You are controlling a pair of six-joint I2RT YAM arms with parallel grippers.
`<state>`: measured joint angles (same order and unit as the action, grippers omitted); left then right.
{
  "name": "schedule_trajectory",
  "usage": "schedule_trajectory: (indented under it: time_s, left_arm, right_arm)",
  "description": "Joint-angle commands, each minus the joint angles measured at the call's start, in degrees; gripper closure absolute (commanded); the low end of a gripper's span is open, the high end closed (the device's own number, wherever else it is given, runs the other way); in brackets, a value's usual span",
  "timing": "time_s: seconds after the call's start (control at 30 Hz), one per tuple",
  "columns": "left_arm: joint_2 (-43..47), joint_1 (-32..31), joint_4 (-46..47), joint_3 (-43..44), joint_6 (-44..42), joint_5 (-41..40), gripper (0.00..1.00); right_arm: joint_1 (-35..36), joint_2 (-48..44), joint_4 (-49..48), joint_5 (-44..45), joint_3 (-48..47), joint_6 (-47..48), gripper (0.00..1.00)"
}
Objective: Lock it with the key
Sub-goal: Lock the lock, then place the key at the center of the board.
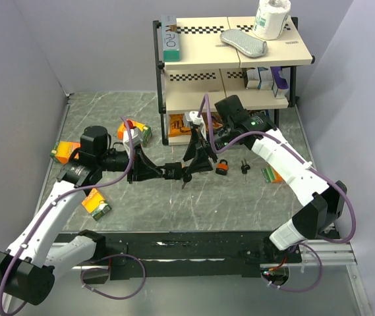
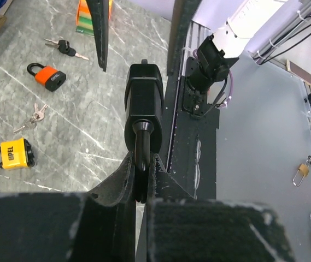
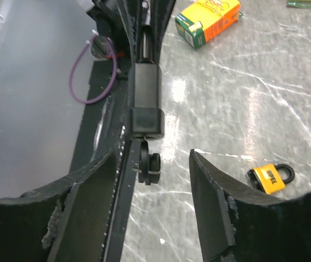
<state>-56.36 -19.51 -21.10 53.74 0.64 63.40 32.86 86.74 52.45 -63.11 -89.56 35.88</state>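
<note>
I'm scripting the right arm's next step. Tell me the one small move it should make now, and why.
Probably close the right gripper on the key. Its head sticks out of the black padlock and sits between the open jaws, while the left gripper clamps the padlock's other end. Gripping must come before turning.

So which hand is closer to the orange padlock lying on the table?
Right. The right hand hangs just beside the orange padlock; the left hand is farther off, on the right hand's other side, gripping a black padlock.
</note>
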Motion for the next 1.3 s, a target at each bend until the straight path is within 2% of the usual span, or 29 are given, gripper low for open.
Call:
schedule_trajectory:
  time_s: [0.0,0.3,0.33,0.37,0.43,0.47,0.7,0.9,0.97,1.03,1.07,1.1,1.17,1.27]
  left_arm:
    - [2.66,0.26,3.51,2.61,-1.70,1.73,0.99]
    - [3.62,0.26,3.70,1.73,-1.00,1.20,0.99]
    - [3.80,0.35,3.35,1.64,-1.00,1.03,0.99]
    - [3.97,0.35,3.26,1.55,-1.00,0.94,0.99]
    - [4.06,0.70,2.74,1.37,-1.00,0.50,0.99]
    - [4.06,0.87,2.65,1.29,-1.00,0.41,0.99]
    - [4.15,6.14,0.98,0.23,-1.43,2.78,0.99]
    - [3.45,11.76,-3.67,0.84,-5.30,4.89,0.99]
    - [3.01,13.70,-4.12,0.50,-5.48,5.59,0.99]
    - [2.66,17.30,-2.11,-0.99,-3.73,5.34,0.99]
    - [2.57,18.62,-0.10,-1.87,1.85,4.73,0.99]
    - [2.66,21.59,2.18,-2.84,4.69,3.50,0.99]
    - [3.01,23.98,9.39,-5.30,12.75,1.04,0.99]
    - [3.10,26.97,11.26,-6.27,16.05,-4.68,0.99]
  right_arm:
    - [0.10,-2.45,1.08,1.41,0.09,2.88,0.47]
    - [1.50,-1.22,2.48,1.06,-0.97,3.49,0.67]
    - [1.59,-1.22,2.75,1.15,-0.97,3.67,0.71]
    - [1.59,-1.40,2.75,1.15,-0.88,3.50,0.82]
    - [1.59,-2.10,2.83,0.88,-0.88,3.32,0.96]
    - [1.50,-2.36,3.19,0.97,-0.88,3.41,1.00]
    - [-1.30,-6.05,6.61,4.40,2.28,6.83,1.00]
    - [-7.02,-6.67,8.91,6.42,3.77,8.43,1.00]
    - [-7.55,-6.50,5.49,8.25,5.00,5.62,1.00]
    - [-6.77,-6.23,-2.58,9.41,7.20,-1.14,1.00]
    - [-5.98,-6.23,-6.00,11.93,9.64,-3.68,1.00]
    - [-5.10,-6.14,-14.57,13.53,11.15,-8.58,1.00]
    - [-1.07,-5.53,-22.08,19.22,14.74,-11.69,1.00]
    - [4.03,-1.94,-30.72,22.68,15.91,-17.58,1.00]
